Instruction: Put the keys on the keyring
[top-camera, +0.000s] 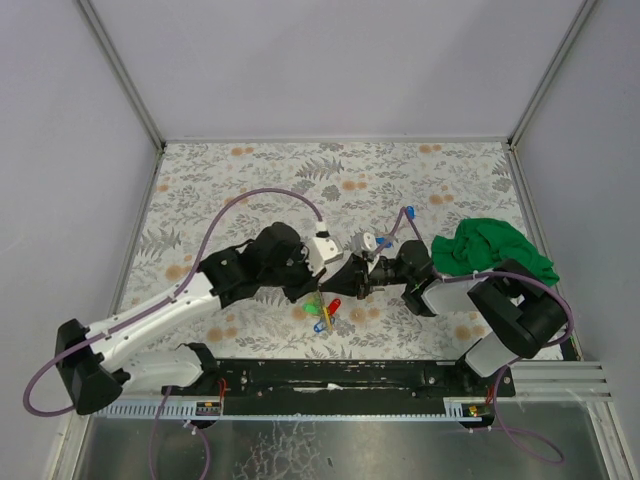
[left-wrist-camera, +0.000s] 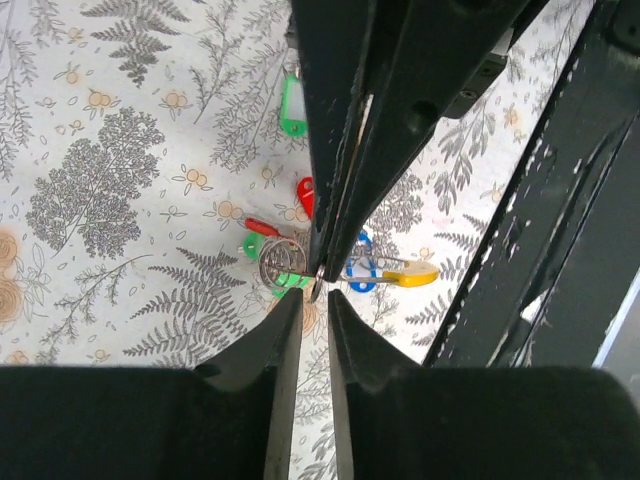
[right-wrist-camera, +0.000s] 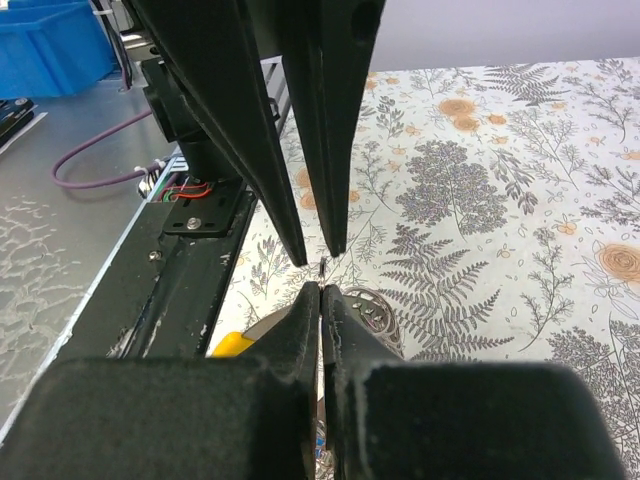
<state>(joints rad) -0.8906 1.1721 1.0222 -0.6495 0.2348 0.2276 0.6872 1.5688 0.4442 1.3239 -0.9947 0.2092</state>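
Note:
The keyring (left-wrist-camera: 280, 258), a thin grey metal coil, hangs above the table with keys on it: a yellow tag (left-wrist-camera: 412, 273), a blue tag (left-wrist-camera: 360, 272), a red tag (left-wrist-camera: 305, 193) and a green tag (left-wrist-camera: 292, 104). In the top view the bunch (top-camera: 326, 311) dangles below both grippers. My right gripper (right-wrist-camera: 320, 288) is shut on the ring's edge; the ring (right-wrist-camera: 378, 306) shows beside its fingers. My left gripper (left-wrist-camera: 313, 296) faces it tip to tip, its jaws a narrow gap apart, and the ring's edge sits just beyond its tips, not gripped.
A crumpled green cloth (top-camera: 492, 250) lies at the right of the fern-patterned table (top-camera: 250, 180). The black base rail (top-camera: 330, 372) runs along the near edge. Both arms meet at mid-table (top-camera: 342, 278).

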